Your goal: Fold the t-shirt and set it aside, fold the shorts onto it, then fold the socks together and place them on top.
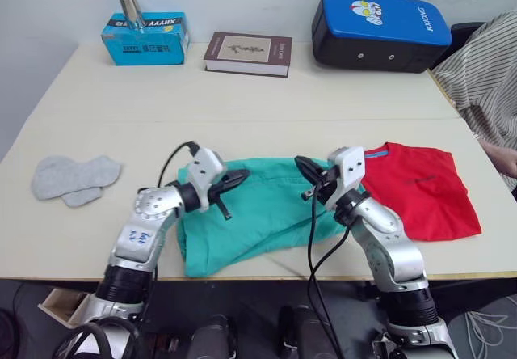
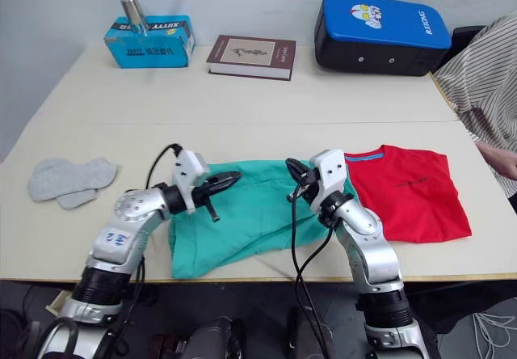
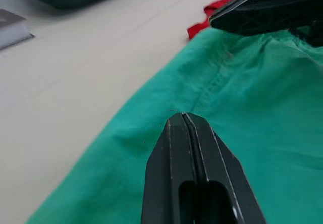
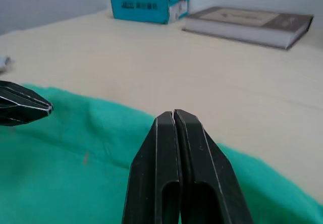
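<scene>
Both pairs of jaws are pressed together with nothing between them: the left gripper [image 1: 240, 178] hangs over the far left part of the shorts [image 1: 257, 217], its black fingers [image 3: 189, 148] meeting in a tight seam, and the right gripper [image 1: 305, 167] hangs over the far right edge of the same garment, its fingers [image 4: 174, 148] shut as well. The two tips point toward each other across the teal-green fabric, a little apart.

The shorts lie spread and rumpled at the near edge of the table [image 1: 266, 108], between the two arms. Just to their right, the red t-shirt [image 1: 420, 189] sits folded into a rough rectangle, blue collar band showing at its far edge, and its left edge meets the shorts. Well off to the left, the light grey socks [image 1: 74, 179] lie flat, overlapping one another.

The surface is a pale cream tabletop with a seam running across it. Along the far side, against a plain light wall, stand a blue cardboard box [image 1: 147, 39] with a metal cylinder [image 1: 131, 10] on top, a dark brown book [image 1: 248, 53], and a blue-and-black padded case [image 1: 380, 30]. At the right edge, a person's striped sleeve [image 1: 485, 76] and hand [image 1: 502, 158] reach in.
</scene>
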Robot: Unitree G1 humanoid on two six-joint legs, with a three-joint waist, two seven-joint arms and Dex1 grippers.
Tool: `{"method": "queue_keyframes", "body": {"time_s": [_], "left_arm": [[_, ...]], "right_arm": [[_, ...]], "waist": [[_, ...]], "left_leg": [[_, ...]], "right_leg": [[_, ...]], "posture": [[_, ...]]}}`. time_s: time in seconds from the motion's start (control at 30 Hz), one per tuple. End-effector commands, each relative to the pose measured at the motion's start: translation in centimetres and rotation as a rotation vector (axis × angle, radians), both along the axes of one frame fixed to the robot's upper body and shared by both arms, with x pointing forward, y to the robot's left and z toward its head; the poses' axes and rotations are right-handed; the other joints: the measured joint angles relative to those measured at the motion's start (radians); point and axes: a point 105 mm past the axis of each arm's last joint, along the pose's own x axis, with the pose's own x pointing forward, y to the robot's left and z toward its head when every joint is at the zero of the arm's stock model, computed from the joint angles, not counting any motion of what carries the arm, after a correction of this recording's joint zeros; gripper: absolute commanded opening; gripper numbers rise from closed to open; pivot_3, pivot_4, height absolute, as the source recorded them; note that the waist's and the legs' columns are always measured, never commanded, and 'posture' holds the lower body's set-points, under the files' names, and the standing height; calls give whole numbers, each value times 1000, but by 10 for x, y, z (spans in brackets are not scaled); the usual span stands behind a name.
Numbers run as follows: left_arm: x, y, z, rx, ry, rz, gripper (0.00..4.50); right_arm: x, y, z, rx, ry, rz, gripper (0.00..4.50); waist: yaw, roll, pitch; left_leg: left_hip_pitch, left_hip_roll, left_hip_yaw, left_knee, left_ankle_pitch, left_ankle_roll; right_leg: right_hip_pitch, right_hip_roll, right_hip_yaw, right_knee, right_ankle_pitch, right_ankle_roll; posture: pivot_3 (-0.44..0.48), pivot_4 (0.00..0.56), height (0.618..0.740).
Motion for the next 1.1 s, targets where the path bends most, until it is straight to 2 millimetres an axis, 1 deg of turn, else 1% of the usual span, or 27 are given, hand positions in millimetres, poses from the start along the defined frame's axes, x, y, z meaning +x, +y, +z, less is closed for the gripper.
{"method": "queue_keyframes", "body": {"time_s": [0.03,0.07,0.13,0.17,0.27,0.33,0.4,0.47,0.5,0.57,0.67,0.7,0.77,0.8,0.9,0.93,1.0,1.07,1.1], "left_arm": [[11,3,-18,32,31,79,0],[15,7,-25,37,45,114,0],[20,22,-41,45,80,201,0],[22,32,-48,60,94,246,0],[21,60,-61,51,135,366,0],[18,80,-70,48,163,434,0],[14,94,-74,39,176,473,0],[12,100,-68,10,159,482,0],[12,97,-61,8,129,453,0],[13,79,-29,-78,48,357,0],[13,58,10,-168,-29,246,0],[11,50,19,-169,-45,199,0],[1,29,36,-162,-76,70,0],[-6,17,41,-151,-74,-7,0],[-21,-8,46,-128,-71,-148,0],[-20,-15,38,-112,-57,-150,0],[-14,-20,18,-65,-12,-113,0],[-3,-19,-2,-64,40,-27,0],[3,-15,-14,-42,57,28,0]], "right_arm": [[1,-1,-23,-86,-4,-8,48],[3,-4,-29,-84,6,-29,48],[8,-23,-40,-99,17,-109,48],[9,-33,-41,-97,16,-141,48],[8,-62,-34,-46,3,-234,48],[4,-82,-26,-9,-13,-279,48],[-2,-93,-17,14,-28,-289,48],[-7,-95,-9,41,-39,-270,48],[-9,-94,-4,68,-44,-263,48],[-14,-80,10,137,-50,-176,48],[-25,-44,28,170,-46,20,48],[-28,-27,32,159,-46,90,48],[-32,-8,35,139,-48,158,48],[-33,0,33,115,-45,178,48],[-40,20,23,30,-41,248,48],[-40,24,15,15,-22,248,48],[-42,29,4,9,2,247,48],[-40,23,-4,58,36,200,48],[-38,15,-10,70,55,160,48]], "waist": [[-4,0,0],[-5,0,0],[-4,0,0],[-2,-1,0],[1,-1,0],[4,0,-1],[11,2,-2],[21,4,-3],[23,4,-3],[27,4,-3],[26,2,-1],[25,1,1],[24,0,1],[22,0,1],[22,1,1],[22,1,1],[24,0,1],[25,0,1],[25,0,1]], "left_leg": [[0,0,1,0,0,0],[0,1,2,0,0,0],[1,2,3,0,0,0],[2,2,2,0,0,0],[4,3,2,0,-1,0],[4,2,1,0,-3,3],[4,1,1,0,-3,3],[4,0,1,0,-4,5],[4,0,1,0,-5,6],[4,0,1,0,-5,6],[2,0,1,1,-5,7],[2,0,1,0,-5,7],[1,1,1,0,-5,6],[1,1,1,0,-5,6],[1,1,2,-1,-3,1],[1,1,3,-1,-3,1],[1,0,3,0,-3,1],[0,0,3,0,-3,2],[0,0,3,1,-4,2]], "right_leg": [[-1,0,0,0,0,0],[-1,1,1,0,0,0],[-1,3,3,-1,0,0],[0,4,3,-1,0,0],[2,3,4,-1,0,0],[2,2,4,-1,1,1],[2,0,3,-1,1,1],[2,-2,3,-1,1,1],[2,-2,3,-1,1,1],[2,-3,3,-1,1,2],[1,-2,3,-1,1,2],[1,-2,3,-1,1,2],[0,-2,2,-2,1,2],[0,-1,2,-2,1,2],[0,-1,2,-3,1,2],[0,-1,3,-3,1,2],[0,0,3,-4,1,2],[0,0,3,-4,1,2],[0,0,3,-4,1,2]], "posture": [[0,150,740],[0,150,740],[0,150,740],[0,150,740],[0,150,740],[0,150,740],[0,150,740],[0,150,740],[0,150,740],[0,150,740],[0,150,740],[0,150,740],[0,150,740],[0,150,740],[0,150,740],[0,150,740],[0,150,740],[0,150,740],[0,150,740]]}}
